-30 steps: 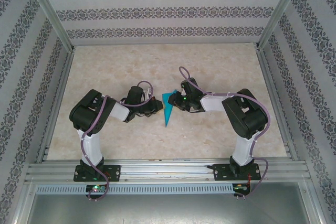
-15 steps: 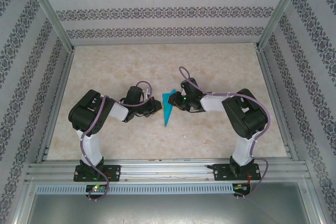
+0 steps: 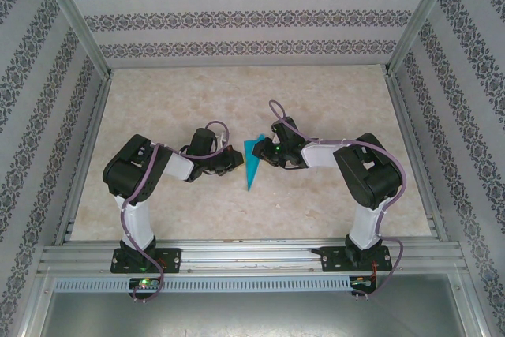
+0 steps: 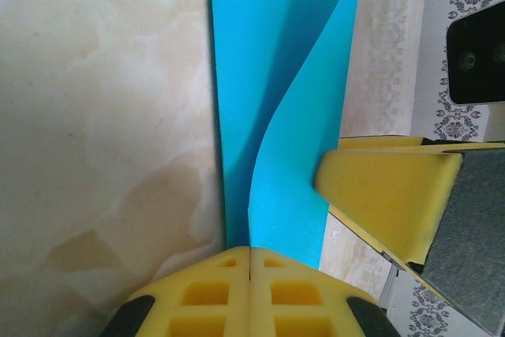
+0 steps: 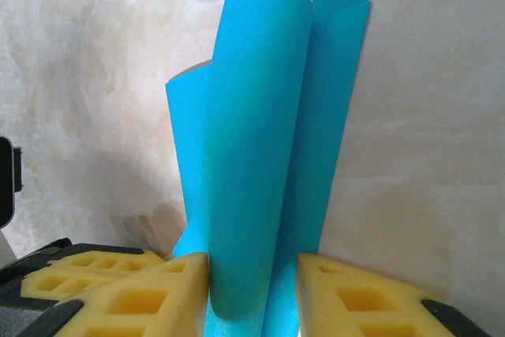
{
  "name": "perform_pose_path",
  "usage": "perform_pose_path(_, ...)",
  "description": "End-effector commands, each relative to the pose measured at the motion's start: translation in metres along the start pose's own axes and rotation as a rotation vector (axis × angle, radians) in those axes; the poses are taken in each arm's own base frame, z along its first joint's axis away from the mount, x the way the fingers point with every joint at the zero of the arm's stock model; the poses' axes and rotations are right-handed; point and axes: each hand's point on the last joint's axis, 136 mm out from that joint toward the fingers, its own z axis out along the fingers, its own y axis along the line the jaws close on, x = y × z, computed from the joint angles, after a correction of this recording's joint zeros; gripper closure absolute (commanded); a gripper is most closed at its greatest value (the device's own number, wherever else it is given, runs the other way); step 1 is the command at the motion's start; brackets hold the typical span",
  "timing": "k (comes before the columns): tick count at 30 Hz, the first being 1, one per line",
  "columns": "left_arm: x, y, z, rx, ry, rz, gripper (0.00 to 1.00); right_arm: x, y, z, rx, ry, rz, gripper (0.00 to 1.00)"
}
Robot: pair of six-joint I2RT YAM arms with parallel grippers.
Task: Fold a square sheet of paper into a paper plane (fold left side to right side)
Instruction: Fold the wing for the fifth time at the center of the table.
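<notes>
Paper (image 3: pixel 252 162) is lying long axis near-far; right gripper (image 5: pixel 252 270) is sitting part open around its curled flap from the right, left gripper (image 4: pixel 250 262) is pinching its left edge.

The table (image 3: pixel 316 100) is a pale, marbled beige slab edged by metal rails (image 3: pixel 237 254). Near its middle lies the folded teal-blue paper (image 3: pixel 252 165), its point toward the near edge, one flap curling upward.

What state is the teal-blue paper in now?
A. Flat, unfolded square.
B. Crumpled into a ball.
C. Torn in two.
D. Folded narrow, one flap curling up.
D: the left wrist view shows the teal-blue paper as a narrow folded strip with one flap curling up off the layer beneath.
</notes>
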Motion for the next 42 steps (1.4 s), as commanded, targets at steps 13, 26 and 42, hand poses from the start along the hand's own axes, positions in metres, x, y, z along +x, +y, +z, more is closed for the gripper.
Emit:
perform_pose_path(13,-0.002,0.025,0.006,-0.102,0.021,-0.030,0.98,0.001,0.002,-0.001,0.002,-0.002,-0.023,0.65)
perform_pose_path(26,0.000,0.030,0.009,-0.121,0.041,-0.044,0.98,-0.001,0.007,-0.005,-0.011,-0.012,-0.031,0.65)
perform_pose_path(42,0.001,0.032,0.011,-0.136,0.053,-0.044,0.98,-0.005,0.008,-0.013,-0.021,-0.031,-0.038,0.63)
